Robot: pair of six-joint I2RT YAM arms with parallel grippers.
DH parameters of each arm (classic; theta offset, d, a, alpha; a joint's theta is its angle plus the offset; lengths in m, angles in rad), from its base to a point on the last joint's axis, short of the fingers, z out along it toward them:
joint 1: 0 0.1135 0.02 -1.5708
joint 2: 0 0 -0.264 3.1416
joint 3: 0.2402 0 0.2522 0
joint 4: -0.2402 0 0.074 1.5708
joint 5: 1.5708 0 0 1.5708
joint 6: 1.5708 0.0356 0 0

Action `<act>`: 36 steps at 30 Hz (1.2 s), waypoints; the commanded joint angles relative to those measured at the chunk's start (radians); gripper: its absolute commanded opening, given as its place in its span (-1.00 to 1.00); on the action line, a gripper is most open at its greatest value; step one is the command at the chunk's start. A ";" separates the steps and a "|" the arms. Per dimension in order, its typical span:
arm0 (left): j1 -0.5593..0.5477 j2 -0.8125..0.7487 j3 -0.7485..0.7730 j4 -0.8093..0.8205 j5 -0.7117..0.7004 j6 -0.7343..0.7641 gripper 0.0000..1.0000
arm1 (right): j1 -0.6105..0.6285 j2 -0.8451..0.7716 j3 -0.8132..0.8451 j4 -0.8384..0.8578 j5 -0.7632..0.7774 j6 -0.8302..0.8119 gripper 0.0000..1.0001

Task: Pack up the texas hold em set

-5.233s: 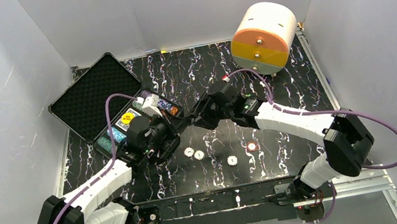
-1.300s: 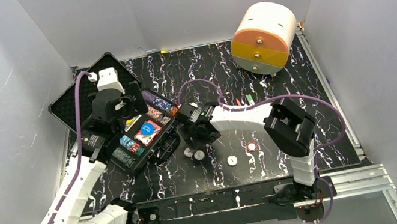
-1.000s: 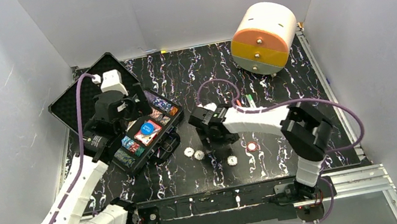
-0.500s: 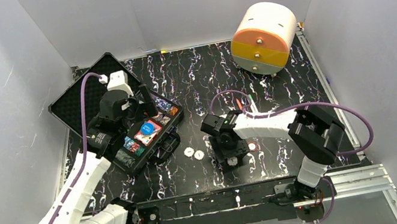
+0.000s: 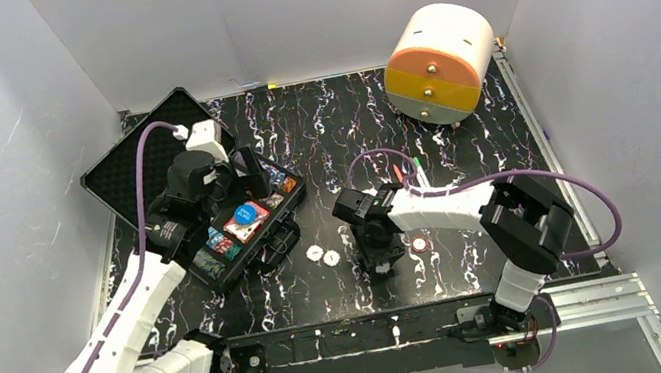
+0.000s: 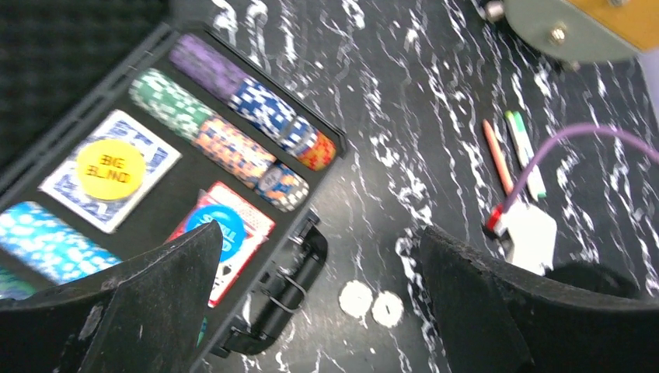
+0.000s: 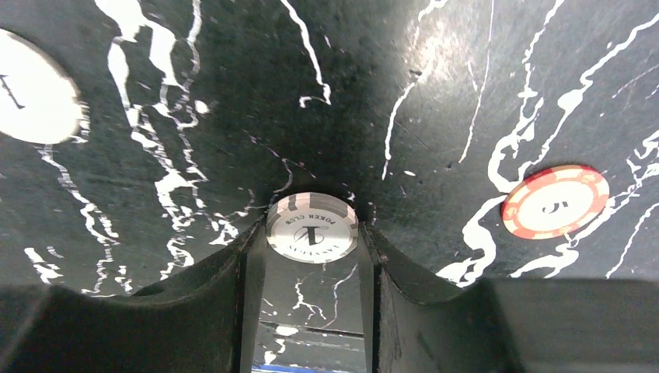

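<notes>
At the far left the black hard case [image 5: 247, 257] lies open, its foam lid [image 5: 131, 169] laid back. Its tray holds rows of chips [image 6: 233, 148], a blue deck under a yellow BIG BLIND button [image 6: 111, 171] and a red-backed deck [image 6: 229, 241] with a blue button on it. The left gripper [image 6: 320, 233] hangs over the tray's right end, its jaws spread wide and holding nothing.

Just right of the case, 2 white discs [image 5: 323, 255] lie side by side on the table. Further right, the right gripper [image 5: 380, 257] points straight down, and its fingers [image 7: 249, 280] press both sides of a grey-and-white Poker Club chip [image 7: 312, 227], which looks to be lying flat on the marble top. A red 5 chip [image 7: 555, 202] lies near on its right, clear of the fingers. Beyond are a red pen [image 6: 497, 155] and a green pen [image 6: 524, 151].

The step is to lift this chip. The grip sits only on its thin edge, so I judge it should be firm before a straight rise, and the chip kept level on the way to the case.

A second ago this chip lay bare on the table with the right gripper left of it and far more open. Since then the gripper has come over it and closed. The left gripper has drifted slightly right over the tray.
</notes>
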 commanded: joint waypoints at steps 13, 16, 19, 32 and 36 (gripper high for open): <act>-0.006 0.011 -0.318 0.267 0.516 -0.081 0.86 | -0.177 -0.213 0.053 0.404 -0.078 0.311 -0.08; -0.021 0.008 -0.371 0.372 0.534 -0.104 0.81 | -0.193 -0.221 0.044 0.458 -0.116 0.418 -0.08; -0.039 0.014 -0.422 0.484 0.552 -0.146 0.78 | -0.202 -0.223 0.028 0.514 -0.179 0.520 -0.08; -0.142 0.117 -0.520 0.882 0.400 -0.280 0.44 | -0.214 -0.247 -0.050 0.652 -0.286 0.764 -0.08; -0.143 0.124 -0.525 0.927 0.360 -0.285 0.10 | -0.216 -0.251 -0.064 0.675 -0.303 0.780 -0.08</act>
